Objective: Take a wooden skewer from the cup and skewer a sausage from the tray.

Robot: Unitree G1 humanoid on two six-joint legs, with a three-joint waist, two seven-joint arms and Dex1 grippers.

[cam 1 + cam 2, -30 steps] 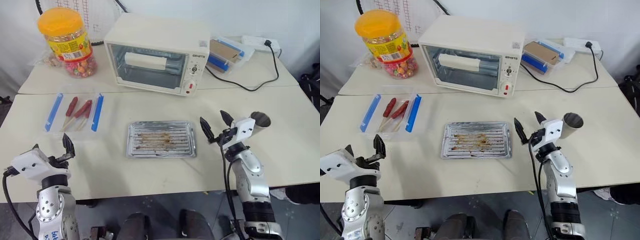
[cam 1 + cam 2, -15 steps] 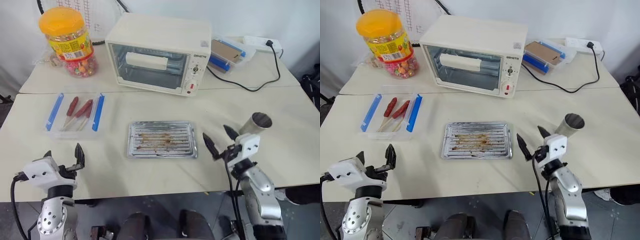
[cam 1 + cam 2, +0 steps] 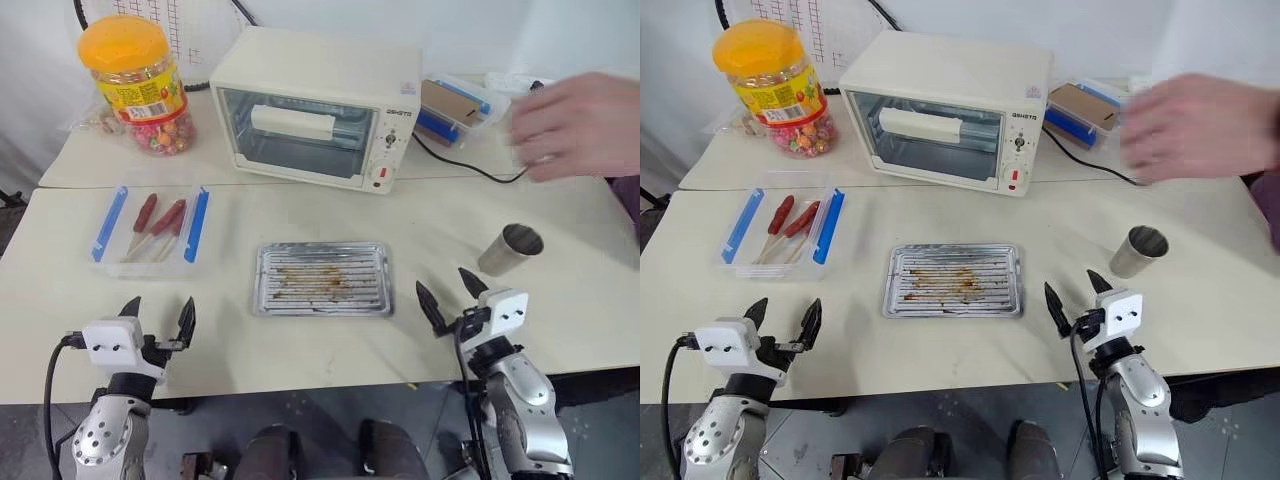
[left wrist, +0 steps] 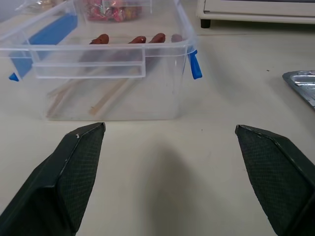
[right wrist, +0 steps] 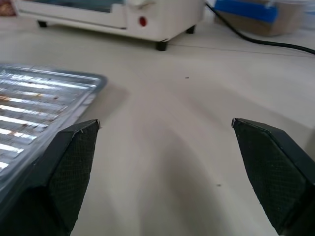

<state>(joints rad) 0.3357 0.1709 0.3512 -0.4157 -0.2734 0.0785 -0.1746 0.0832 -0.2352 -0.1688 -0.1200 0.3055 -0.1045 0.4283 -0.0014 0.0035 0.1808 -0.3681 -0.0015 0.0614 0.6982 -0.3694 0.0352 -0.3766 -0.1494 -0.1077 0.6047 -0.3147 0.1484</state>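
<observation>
I'm holding my left gripper [image 3: 158, 315] low over the near table edge, fingers spread wide apart w/ nothing between them. My right gripper [image 3: 443, 297] is hovering at the near edge too, fingers also wide apart & empty.

Just ahead of the left gripper a clear box [image 4: 98, 69] w/ blue clips is sitting on the table [image 3: 300, 340]; inside it red sausages [image 3: 160, 217] on wooden sticks are lying side by side. In the left wrist view the box is standing straight in front of my fingers [image 4: 74, 167], not touching.

The tray [image 3: 322, 278] is lying flat in the middle of the table, between my two grippers, ribbed bottom showing brown stains, no sausage on it. In the right wrist view its corner is sitting just beside one finger.

The cup [image 3: 510, 249] is standing a bit tilted on the table, just beyond the right gripper & apart from it. Can't tell what's inside.

Farther back: a white toaster oven [image 3: 315, 105], an orange-lidded candy jar [image 3: 135, 80] behind the box, a 2nd blue-trimmed box [image 3: 452, 105] by the oven, and a black cable [image 3: 450, 160]. A person's hand [image 3: 575, 125] is reaching in above the cup, blurred, well apart from it.
</observation>
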